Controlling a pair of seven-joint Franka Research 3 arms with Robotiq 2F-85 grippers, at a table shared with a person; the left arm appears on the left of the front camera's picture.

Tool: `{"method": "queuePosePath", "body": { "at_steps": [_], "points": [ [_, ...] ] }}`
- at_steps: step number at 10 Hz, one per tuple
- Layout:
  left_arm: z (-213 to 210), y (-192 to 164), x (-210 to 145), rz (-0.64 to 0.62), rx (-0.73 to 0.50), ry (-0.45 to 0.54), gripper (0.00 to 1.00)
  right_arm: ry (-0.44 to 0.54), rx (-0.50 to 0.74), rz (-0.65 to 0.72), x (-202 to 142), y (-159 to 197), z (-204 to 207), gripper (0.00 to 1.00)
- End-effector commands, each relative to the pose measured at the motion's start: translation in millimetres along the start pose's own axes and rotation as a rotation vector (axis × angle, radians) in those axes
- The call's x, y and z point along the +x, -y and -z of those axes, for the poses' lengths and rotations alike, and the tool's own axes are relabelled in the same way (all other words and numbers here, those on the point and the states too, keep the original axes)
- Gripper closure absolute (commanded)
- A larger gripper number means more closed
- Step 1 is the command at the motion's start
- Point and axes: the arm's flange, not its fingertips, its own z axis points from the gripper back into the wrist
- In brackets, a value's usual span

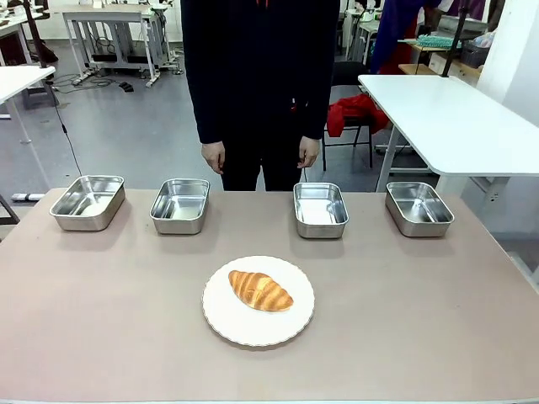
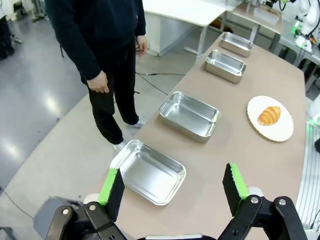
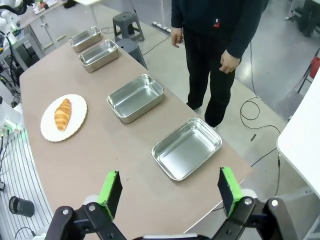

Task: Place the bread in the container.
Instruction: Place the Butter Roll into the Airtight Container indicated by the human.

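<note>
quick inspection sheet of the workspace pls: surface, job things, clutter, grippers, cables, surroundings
surface: tan table, flat, no spills seen
job's things: croissant lying on a round white plate at the near middle; four steel trays in a row along the far edge, all empty
clutter: nothing seen
grippers: left gripper open, holding nothing; right gripper open, holding nothing; each hangs above its own end of the table
cables: black cables loose on the floor beyond the far edge
surroundings: person standing at the far side, hands down; white table behind
</note>
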Motion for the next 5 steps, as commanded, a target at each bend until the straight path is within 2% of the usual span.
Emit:
{"method": "queuePosePath", "body": {
  "at_steps": [1,5],
  "points": [
    [4.3,2.0,2.4,0.017,0.014,-0.030,0.00,0.016,0.016,-0.022,1.4,6.3,-1.0,0.00],
    [11.7,8.3,5.1,0.022,-0.011,-0.071,0.00,0.035,0.020,-0.040,3.6,0.2,-1.7,0.00]
  ]
}}
